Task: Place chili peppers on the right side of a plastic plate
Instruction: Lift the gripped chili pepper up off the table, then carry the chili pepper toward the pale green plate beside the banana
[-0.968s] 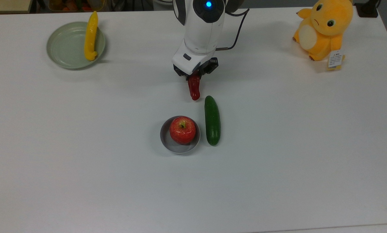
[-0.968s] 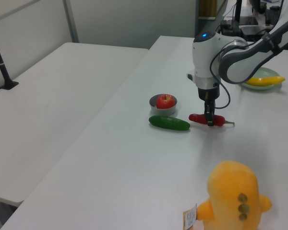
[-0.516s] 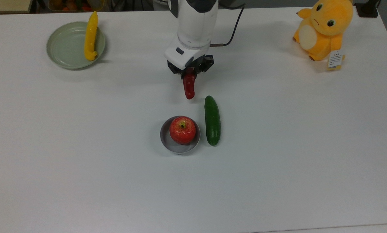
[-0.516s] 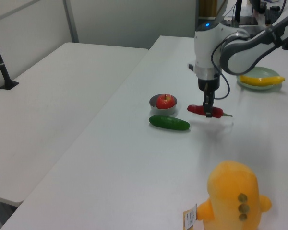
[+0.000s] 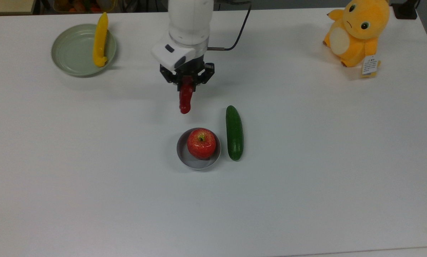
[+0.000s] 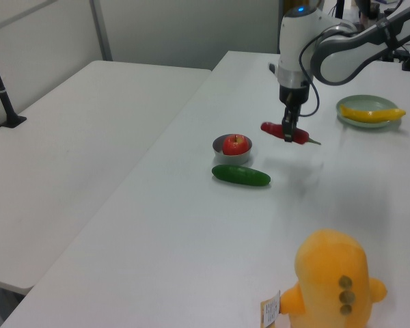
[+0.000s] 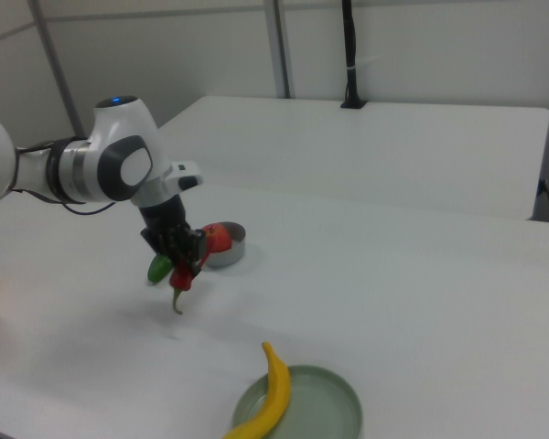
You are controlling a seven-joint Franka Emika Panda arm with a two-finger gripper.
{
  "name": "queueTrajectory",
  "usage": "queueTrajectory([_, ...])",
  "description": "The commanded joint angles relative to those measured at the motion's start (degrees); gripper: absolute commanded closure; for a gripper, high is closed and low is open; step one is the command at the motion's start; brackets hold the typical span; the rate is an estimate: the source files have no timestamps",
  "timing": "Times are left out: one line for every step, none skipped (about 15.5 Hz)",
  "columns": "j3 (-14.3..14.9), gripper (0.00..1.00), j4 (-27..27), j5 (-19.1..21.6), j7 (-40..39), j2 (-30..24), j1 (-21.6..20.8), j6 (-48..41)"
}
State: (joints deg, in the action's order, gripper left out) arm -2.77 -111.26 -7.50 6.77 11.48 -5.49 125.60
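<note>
**Chili carried clear of the worktop, toward the plate**

Since a second ago the pincer (image 5: 187,79) has been shifted toward the top view's left, away from the cucumber (image 5: 234,132), and the chili pepper has been raised with it. The pincer is pressed together on the chili near its stem end.

In the left view the chili (image 6: 284,132) is seen held roughly level above the worktop (image 6: 191,225), its thin green stem pointing to the left view's right. In the right view the stem is seen hanging below the pincer (image 7: 185,265), which is not to be made out from the top view. The arm is reached down steeply, the wrist nearly vertical above the pincer.

An apple (image 5: 201,143) is seated in a grey bowl (image 5: 198,163), just beside the cucumber. The plastic plate (image 5: 72,51) is lying well apart, at the top view's upper left, with a yellow pepper (image 5: 100,38) lying along its right side. A yellow plush toy (image 5: 357,30) is sitting at the top view's upper right.
</note>
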Motion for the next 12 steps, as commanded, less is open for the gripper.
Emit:
queueTrajectory([1.19, 1.00, 0.86, -0.76, -1.23, -0.06, 1.45, 4.38])
queueTrajectory([1.37, 1.00, 1.22, -0.85, -1.23, 0.21, 2.49, 4.39])
queueTrajectory([1.28, 1.00, 1.22, -0.94, -1.50, 0.12, 3.90, 4.39])
queueTrajectory([1.37, 1.00, 1.22, -0.94, -2.63, -0.14, 4.61, 4.21])
queueTrajectory([1.72, 1.00, 1.22, -0.94, -4.38, -0.23, 5.22, 3.78])
queueTrajectory([3.11, 1.00, 1.22, -0.94, -6.75, -0.32, 6.01, 3.51])
queueTrajectory([4.52, 1.00, 1.13, -0.94, -9.29, -0.49, 6.19, 3.25])
queueTrajectory([5.84, 1.00, 1.22, -0.94, -11.50, -0.58, 6.28, 3.16])
queueTrajectory([7.42, 1.00, 1.22, -0.85, -13.26, -0.93, 6.63, 3.16])
queueTrajectory([8.74, 1.00, 1.22, -0.85, -15.10, -1.37, 6.98, 3.16])
queueTrajectory([10.32, 1.00, 1.22, -0.85, -17.56, -1.37, 7.60, 2.64])
queueTrajectory([11.72, 1.00, 1.22, -0.85, -20.54, -1.37, 8.12, 1.15])
